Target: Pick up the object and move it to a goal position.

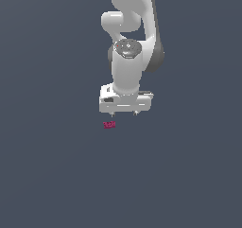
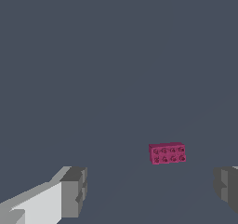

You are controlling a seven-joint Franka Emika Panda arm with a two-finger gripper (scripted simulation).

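The object is a tiny magenta-pink rectangular block [image 1: 109, 124] lying on the dark grey floor, with small studs on its top face in the wrist view [image 2: 167, 153]. My white gripper [image 1: 124, 113] hangs just above and slightly to the exterior view's right of it, pointing down. The jaws stand wide apart and hold nothing. In the wrist view the two grey fingertips [image 2: 74, 191] frame the picture, and the block lies between and beyond them, nearer the other fingertip [image 2: 226, 186]. The gripper does not touch the block.
The white arm [image 1: 130, 28] rises above the gripper at the top of the exterior view. The floor [image 1: 47, 175] is a plain dark grey surface with no other objects or marks showing.
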